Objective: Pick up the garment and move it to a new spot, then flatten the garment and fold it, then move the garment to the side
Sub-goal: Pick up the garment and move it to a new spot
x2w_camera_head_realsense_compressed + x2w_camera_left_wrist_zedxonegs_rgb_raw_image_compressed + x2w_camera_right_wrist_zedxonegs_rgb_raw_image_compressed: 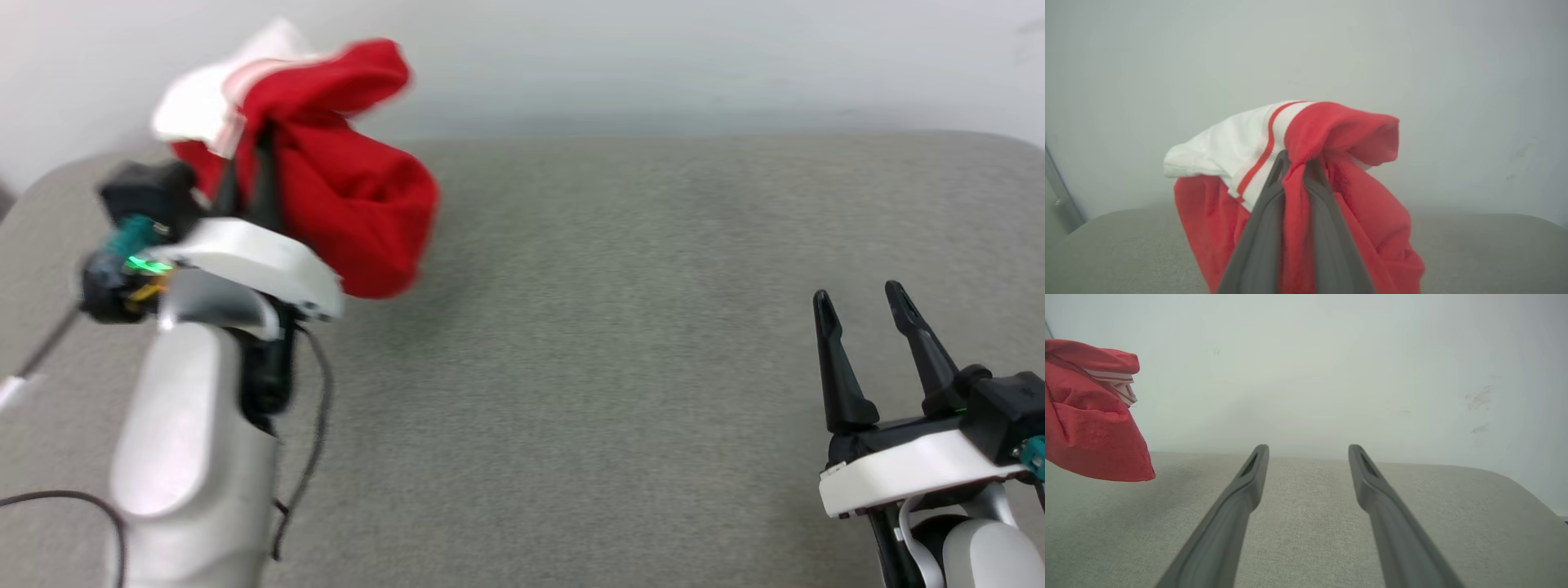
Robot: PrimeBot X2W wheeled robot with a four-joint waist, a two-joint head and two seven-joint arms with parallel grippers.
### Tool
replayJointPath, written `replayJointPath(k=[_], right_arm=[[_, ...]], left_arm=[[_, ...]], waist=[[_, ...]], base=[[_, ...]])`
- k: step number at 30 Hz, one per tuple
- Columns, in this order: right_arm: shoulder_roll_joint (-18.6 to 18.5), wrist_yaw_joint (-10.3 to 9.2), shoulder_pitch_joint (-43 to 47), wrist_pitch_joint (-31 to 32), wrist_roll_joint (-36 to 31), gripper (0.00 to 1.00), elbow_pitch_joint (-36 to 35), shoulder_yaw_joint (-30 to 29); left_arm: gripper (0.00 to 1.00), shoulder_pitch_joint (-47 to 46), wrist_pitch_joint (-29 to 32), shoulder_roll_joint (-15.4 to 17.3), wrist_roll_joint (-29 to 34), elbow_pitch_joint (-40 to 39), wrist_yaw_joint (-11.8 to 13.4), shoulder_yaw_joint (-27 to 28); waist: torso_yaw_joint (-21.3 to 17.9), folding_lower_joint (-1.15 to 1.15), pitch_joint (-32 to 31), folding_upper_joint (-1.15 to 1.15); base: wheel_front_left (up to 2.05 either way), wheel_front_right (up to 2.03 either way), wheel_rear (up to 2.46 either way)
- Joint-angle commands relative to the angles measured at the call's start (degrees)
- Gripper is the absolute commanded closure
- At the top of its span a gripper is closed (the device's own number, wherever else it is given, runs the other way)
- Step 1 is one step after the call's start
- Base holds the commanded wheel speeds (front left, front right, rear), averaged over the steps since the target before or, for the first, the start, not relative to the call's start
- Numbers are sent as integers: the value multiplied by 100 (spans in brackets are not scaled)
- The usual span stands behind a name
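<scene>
nearest in the head view, at about 4 o'clock, the right hand hung well above the grey bench with its two dark fingers apart and nothing between them. its own wrist view showed the same right hand spread wide over bare grey cloth. at about 7 o'clock the pale left forearm rose into the head view, a thin dark cable looping beside it. further out, toward 10 o'clock, the left hand was clamped on the garment, its fingers pointing up into the bunched cloth. from the left wrist, the left hand pinched a fold of red fabric between its nearly closed fingers, and the garment draped over the tips, a white sleeve with red stripes spilling toward 10 o'clock. in the right wrist view the garment hung at 9 o'clock as a red bundle, clear of the bench, with a soft shadow beneath it. the head view was blurred around the cloth. beyond the bench's far edge stood a plain pale wall.
</scene>
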Motion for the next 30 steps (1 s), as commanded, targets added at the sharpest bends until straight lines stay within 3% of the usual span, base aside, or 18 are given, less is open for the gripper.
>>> replayJointPath(k=[1, 9, 17, 18, 19, 20, 30], right_arm=[[14, -3, 80, 3, 9, 0, -19, 16], [15, -3, 117, -23, 174, 0, -26, 14], [14, -3, 106, -143, 342, 0, 95, -27], [14, -3, 96, -154, 343, 0, 106, -34], [15, -3, 77, -161, 337, 0, 114, -44], [15, -3, 51, -171, 319, 0, 122, -48], [14, -3, 40, -107, 177, 0, 174, -63]], left_arm=[[100, 148, -17, -137, -1, -124, -63, -148], [100, 732, 76, -697, -108, -212, -306, -1119], [100, 1667, 71, -804, -264, 337, -150, -1977], [85, 1743, 107, -811, -268, 426, -158, -2096], [50, 1802, 110, -811, -294, 490, -172, -2193], [0, 1825, 54, -810, -278, 536, -181, -2297], [0, 1717, -764, -814, -643, 255, -10, -2863]], waist=[[-395, 1, -164, 0], [-925, 1, 61, 0], [-1006, 1, 346, 0], [-982, 1, 366, 0], [-948, 1, 382, 0], [-912, 1, 385, 0], [-491, 1, 32, 0]], base=[[0, 0, 0], [0, 0, 0], [0, 0, 0], [0, 0, 0], [0, 0, 0], [0, 0, 0], [0, 0, 0]])
